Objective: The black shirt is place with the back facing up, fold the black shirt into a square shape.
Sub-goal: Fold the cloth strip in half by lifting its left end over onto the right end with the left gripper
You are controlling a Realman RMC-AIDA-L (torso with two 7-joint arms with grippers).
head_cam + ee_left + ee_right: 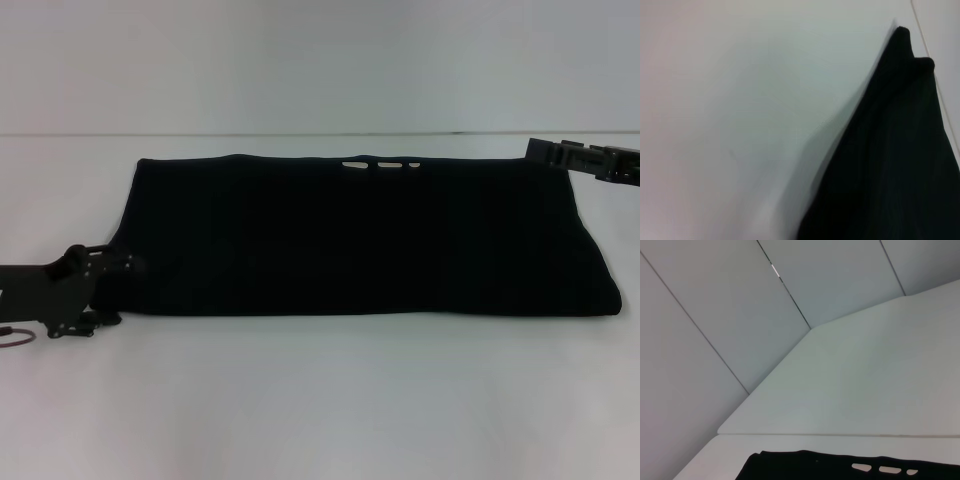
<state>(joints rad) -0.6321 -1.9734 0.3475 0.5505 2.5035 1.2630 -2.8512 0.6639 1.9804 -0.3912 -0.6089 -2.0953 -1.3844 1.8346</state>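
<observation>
The black shirt (360, 235) lies on the white table as a long, wide band, folded flat. A few small pale gaps show along its far edge near the middle. My left gripper (118, 266) sits low at the shirt's near left corner, right by the cloth edge. My right gripper (540, 150) hovers at the shirt's far right corner. In the left wrist view the black shirt (890, 165) fills one side, with a bumpy corner against the table. The right wrist view catches only the far edge of the black shirt (815, 467).
The white table (320, 400) stretches wide in front of the shirt and behind it. A pale panelled wall (715, 315) rises past the table's far edge. A thin cable loop (15, 336) hangs by my left arm.
</observation>
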